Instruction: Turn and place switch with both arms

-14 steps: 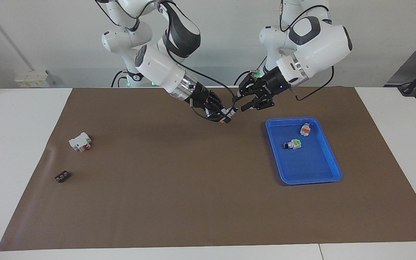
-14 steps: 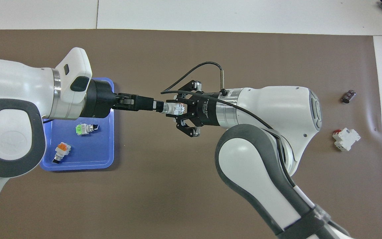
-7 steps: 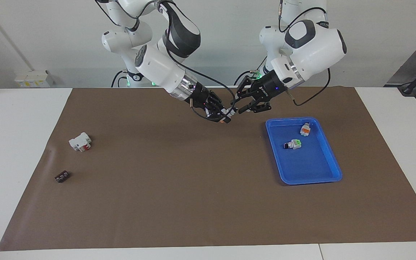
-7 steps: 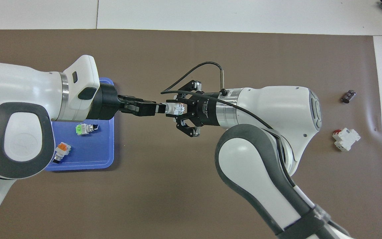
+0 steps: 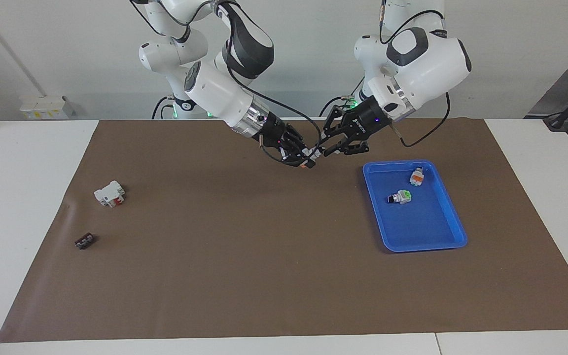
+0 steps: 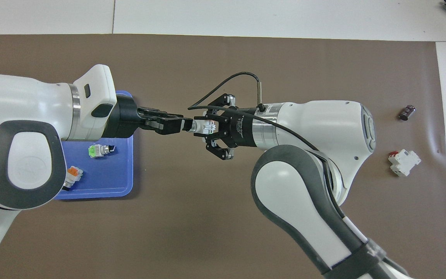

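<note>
White at its middle, the switch (image 6: 203, 126) is hanging over the mat in the closed right gripper (image 6: 207, 128) while the left gripper (image 6: 182, 125), having advanced, is now closing on its knob end, readying the handover.

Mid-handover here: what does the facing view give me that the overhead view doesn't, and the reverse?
Facing only: the whole blue tray, the orange-ended switch in it uncovered, and the left tool and right tool raised off the brown mat.
Overhead only: the switch lying in line between the two tools, its black knob toward the left tool.
Both: the right tool shut on the switch, the green-part switch in the tray, and the white block with a red part toward the right arm's end.
</note>
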`<act>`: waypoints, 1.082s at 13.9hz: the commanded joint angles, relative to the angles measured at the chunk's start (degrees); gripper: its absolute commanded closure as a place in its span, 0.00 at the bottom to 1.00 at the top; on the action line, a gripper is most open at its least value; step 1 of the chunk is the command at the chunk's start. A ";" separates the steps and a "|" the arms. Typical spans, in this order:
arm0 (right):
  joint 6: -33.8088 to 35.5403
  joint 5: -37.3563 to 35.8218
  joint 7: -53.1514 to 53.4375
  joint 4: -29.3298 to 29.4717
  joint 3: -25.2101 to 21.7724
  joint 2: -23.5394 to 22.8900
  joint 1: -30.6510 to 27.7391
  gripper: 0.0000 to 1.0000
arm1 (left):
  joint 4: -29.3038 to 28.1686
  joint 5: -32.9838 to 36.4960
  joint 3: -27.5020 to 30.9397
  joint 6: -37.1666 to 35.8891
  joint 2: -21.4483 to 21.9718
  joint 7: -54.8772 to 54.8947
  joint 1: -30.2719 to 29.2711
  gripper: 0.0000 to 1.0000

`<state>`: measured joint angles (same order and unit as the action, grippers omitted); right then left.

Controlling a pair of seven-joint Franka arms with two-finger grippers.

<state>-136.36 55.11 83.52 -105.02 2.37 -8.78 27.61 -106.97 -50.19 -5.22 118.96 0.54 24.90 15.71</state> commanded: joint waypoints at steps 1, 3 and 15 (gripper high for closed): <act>-1.28 1.05 0.15 0.08 0.26 -0.18 -0.10 1.00 | -2.01 -1.05 0.65 1.80 0.33 3.31 0.99 0.65; -1.28 1.05 0.15 0.17 0.18 -0.18 -0.10 1.00 | -2.10 -0.96 0.74 1.54 0.33 3.40 0.99 0.66; -2.60 1.05 0.24 0.08 0.26 -0.18 -0.10 1.00 | -3.77 -0.70 0.83 0.14 1.13 5.95 0.90 0.64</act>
<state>-136.64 55.11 83.52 -105.20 2.48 -9.08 27.65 -108.00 -50.22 -5.11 119.22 0.23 29.13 15.88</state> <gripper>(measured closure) 0.652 0.700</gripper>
